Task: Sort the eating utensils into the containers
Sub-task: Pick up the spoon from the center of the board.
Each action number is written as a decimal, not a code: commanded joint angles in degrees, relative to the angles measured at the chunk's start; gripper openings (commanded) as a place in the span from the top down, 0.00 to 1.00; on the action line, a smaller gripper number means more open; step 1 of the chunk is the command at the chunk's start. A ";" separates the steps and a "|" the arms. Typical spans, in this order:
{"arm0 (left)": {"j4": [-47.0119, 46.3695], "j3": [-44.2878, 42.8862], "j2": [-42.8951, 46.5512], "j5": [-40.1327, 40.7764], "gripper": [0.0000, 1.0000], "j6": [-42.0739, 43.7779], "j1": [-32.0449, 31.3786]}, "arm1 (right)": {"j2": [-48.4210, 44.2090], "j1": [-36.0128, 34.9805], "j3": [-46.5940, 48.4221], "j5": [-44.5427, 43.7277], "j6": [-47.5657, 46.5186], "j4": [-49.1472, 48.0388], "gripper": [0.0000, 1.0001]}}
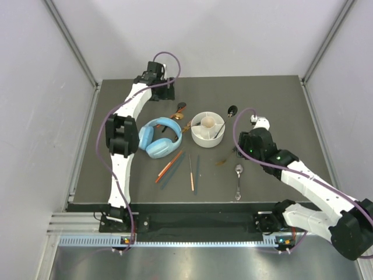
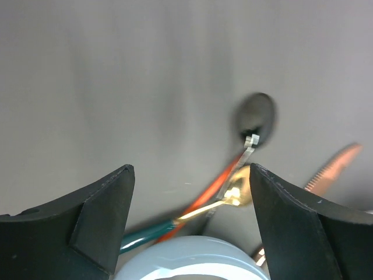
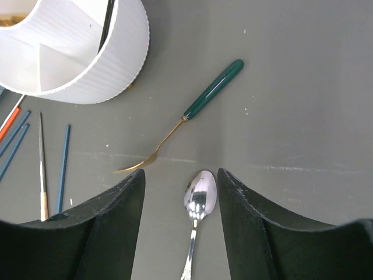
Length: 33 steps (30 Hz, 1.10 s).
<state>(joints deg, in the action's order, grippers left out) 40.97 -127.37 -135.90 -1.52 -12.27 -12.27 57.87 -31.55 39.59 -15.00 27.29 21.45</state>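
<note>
The step in hand looked to be the left end effector's pickup of a utensil by the headphones. It lay flat on the counter [image 3: 303,116], among others showing between the fingers of the left end effector. To do this well, the left end effector would need to come straight down with the utensil centred. It would then close across the thin neck or handle rather than a rounded bowl, low enough to catch so flat a thing without letting it slip. It should also keep off the headphones lying close by. The carry would then go to the white holder [image 3: 99,64], near on the right, and into a compartment. The right end effector's fingers stood partly apart above the silver spoon, holding nothing and apparently touching nothing. The left end effector [image 2: 191,169] was spread wide and empty, with the headphones [image 2: 192,259] just below it in the left wrist view.
</note>
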 commanded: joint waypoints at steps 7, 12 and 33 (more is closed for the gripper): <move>-3.62 1.77 -0.16 -6.57 0.16 3.39 -3.19 | 1.90 0.70 -1.54 2.52 0.57 -3.79 0.47; -5.54 3.88 -0.42 -6.66 0.17 2.96 -3.72 | 2.08 0.70 -2.06 3.23 0.49 -3.79 0.47; -5.90 0.10 -7.10 -2.88 0.28 4.72 -3.81 | 4.97 1.40 -2.24 4.90 0.04 -4.58 0.47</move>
<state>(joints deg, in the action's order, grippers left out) 37.21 -126.02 -142.08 -5.91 -7.94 -16.27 62.02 -30.83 37.36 -10.59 27.24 18.85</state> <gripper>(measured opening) 0.732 0.530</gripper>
